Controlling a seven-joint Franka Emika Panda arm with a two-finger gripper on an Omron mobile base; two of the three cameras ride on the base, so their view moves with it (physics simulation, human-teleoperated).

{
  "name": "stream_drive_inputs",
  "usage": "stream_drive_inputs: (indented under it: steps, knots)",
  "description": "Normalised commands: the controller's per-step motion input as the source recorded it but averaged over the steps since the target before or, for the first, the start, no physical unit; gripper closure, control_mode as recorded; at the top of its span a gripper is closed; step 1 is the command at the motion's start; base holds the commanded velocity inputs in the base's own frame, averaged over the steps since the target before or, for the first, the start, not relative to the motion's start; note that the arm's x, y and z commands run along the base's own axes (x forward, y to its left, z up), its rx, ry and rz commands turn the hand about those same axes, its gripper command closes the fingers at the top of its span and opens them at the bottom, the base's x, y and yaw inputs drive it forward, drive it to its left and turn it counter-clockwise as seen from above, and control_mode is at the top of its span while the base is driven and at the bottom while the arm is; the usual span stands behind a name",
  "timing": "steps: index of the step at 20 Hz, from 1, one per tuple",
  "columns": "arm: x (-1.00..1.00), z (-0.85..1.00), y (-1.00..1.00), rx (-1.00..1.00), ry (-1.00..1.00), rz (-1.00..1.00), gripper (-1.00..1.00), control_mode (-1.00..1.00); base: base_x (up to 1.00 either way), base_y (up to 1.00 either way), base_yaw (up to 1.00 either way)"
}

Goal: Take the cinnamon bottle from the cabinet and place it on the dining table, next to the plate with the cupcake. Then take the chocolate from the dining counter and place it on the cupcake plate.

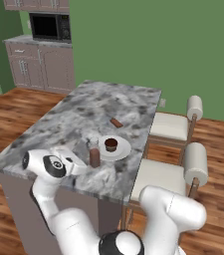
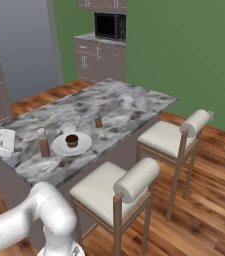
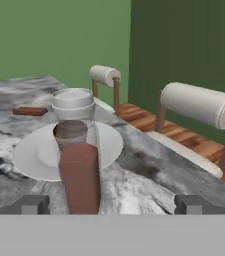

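The cinnamon bottle (image 1: 94, 155) (image 2: 43, 144) (image 3: 79, 170) stands upright on the dining table (image 1: 63, 119) (image 2: 119, 102), just beside the white plate (image 1: 122, 150) (image 2: 81, 146) (image 3: 29, 155). The dark cupcake (image 1: 111, 144) (image 2: 72, 140) (image 3: 70, 131) sits on that plate. Farther along the top lies the chocolate (image 1: 116, 122) (image 2: 98, 122) (image 3: 29, 111). My gripper (image 1: 83, 155) (image 3: 111, 204) is open at the near side of the bottle. In the hand view its fingertips (image 3: 32, 204) stand wide on either side of the bottle, apart from the glass. The cabinet is against the far wall.
Two cushioned stools (image 1: 159, 175) (image 2: 109, 187) with roll backs line the table's right side. Low cabinets carrying a microwave (image 1: 50, 26) (image 2: 110, 26) stand against the far green wall. Wooden floor surrounds the island.
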Motion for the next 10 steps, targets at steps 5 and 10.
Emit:
stream_drive_inputs:
  steps: [5,10]
  knots:
    - [-0.39,0.33,-0.38,0.11,0.08,0.27,-1.00,-1.00,0.00,0.00,0.00]
    - [-0.39,0.37,-0.48,0.15,0.05,0.24,-1.00,-1.00,0.00,0.00,0.00]
